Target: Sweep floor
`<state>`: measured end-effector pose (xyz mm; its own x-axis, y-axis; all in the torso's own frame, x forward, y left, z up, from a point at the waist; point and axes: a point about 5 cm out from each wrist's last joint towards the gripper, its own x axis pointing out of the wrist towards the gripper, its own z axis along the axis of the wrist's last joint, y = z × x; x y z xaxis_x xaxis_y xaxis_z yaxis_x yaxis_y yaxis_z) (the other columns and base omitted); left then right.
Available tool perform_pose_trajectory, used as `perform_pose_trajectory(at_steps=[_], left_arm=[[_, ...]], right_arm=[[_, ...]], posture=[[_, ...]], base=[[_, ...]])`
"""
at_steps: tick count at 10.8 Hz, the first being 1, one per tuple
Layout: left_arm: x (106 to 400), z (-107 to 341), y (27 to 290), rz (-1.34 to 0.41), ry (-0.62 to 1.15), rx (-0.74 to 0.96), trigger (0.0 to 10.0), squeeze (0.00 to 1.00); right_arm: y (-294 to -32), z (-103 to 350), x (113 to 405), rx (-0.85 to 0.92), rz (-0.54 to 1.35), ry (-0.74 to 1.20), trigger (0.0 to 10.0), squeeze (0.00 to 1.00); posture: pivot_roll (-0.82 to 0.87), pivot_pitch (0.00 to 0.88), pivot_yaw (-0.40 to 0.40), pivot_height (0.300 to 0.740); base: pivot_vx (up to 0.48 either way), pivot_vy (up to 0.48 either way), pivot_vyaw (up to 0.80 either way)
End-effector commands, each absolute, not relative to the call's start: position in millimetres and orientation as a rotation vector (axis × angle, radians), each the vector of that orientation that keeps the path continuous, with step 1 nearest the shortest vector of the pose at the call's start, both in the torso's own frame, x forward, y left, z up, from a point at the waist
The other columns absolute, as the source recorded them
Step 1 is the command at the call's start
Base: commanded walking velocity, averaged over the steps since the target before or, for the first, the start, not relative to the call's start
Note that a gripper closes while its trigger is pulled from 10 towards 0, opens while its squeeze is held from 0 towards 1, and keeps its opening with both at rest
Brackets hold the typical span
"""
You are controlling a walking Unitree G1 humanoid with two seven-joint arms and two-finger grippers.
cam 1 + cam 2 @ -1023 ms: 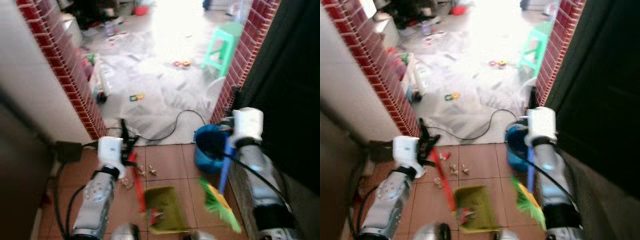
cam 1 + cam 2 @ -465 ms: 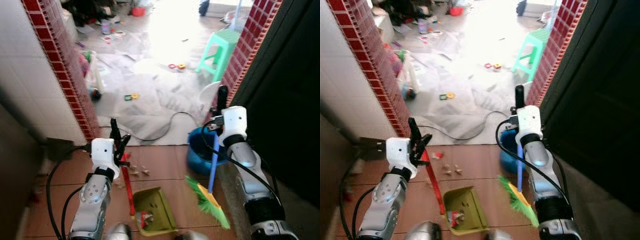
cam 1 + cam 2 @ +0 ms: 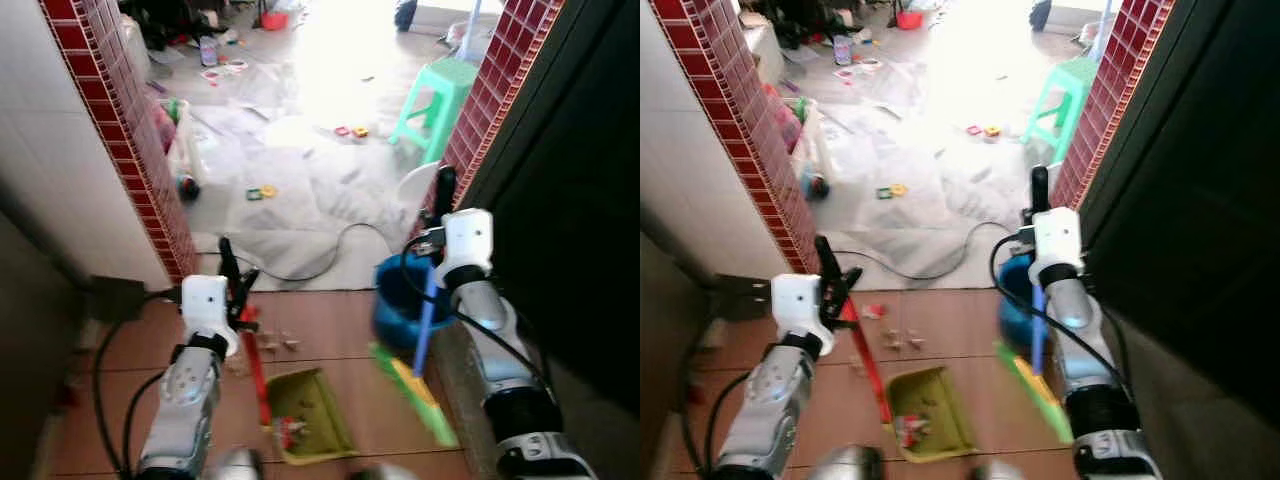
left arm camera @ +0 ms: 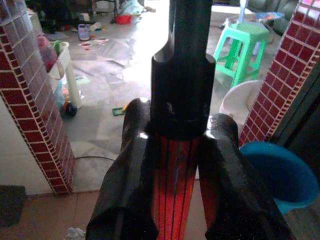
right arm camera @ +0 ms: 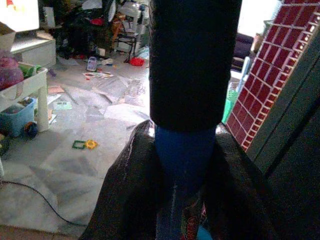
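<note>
Terracotta tile floor (image 3: 330,340) at the doorway, mid-sweep. Left gripper (image 3: 232,275) has its fingers (image 4: 131,180) clamped on the red dustpan handle (image 3: 254,360); olive dustpan (image 3: 308,415) sits on the tiles near the robot with some scraps already in it. Right gripper (image 3: 441,205) fingers (image 5: 127,195) wrapped around the blue broom handle (image 3: 425,320), green broom head (image 3: 415,395) blurred, right of the pan and in front of the blue bucket (image 3: 400,300). Crumbs (image 3: 275,343) lie just beyond the pan, by the red handle. Step looks like gathering debris; next move likely needs the bristles behind those crumbs, dragging them toward the pan mouth.
</note>
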<state>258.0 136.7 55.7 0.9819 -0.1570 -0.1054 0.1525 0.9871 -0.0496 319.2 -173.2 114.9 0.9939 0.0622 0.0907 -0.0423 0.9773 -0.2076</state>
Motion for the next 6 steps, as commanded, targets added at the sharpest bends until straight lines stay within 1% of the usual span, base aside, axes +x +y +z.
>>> perform_pose_trajectory(at_steps=[1,3,6], left_arm=[[264.0,64.5,135.3,-0.172,0.062,-0.042,10.0,0.0],[266.8,60.6,132.2,-0.19,0.075,-0.049,10.0,0.0],[273.7,59.9,129.9,-0.207,0.077,-0.061,10.0,0.0]], right_arm=[[-181.0,124.1,320.4,-0.21,0.015,-0.145,10.0,0.0],[-189.3,125.9,320.2,-0.216,-0.023,-0.161,10.0,0.0],[-192.6,126.1,321.0,-0.218,-0.042,-0.167,10.0,0.0]], posture=[[-0.08,0.0,0.033,0.74],[-0.11,0.0,0.063,0.74],[-0.12,0.0,0.07,0.74]], base=[[0.0,0.0,0.0],[0.0,0.0,0.0],[0.0,0.0,0.0]])
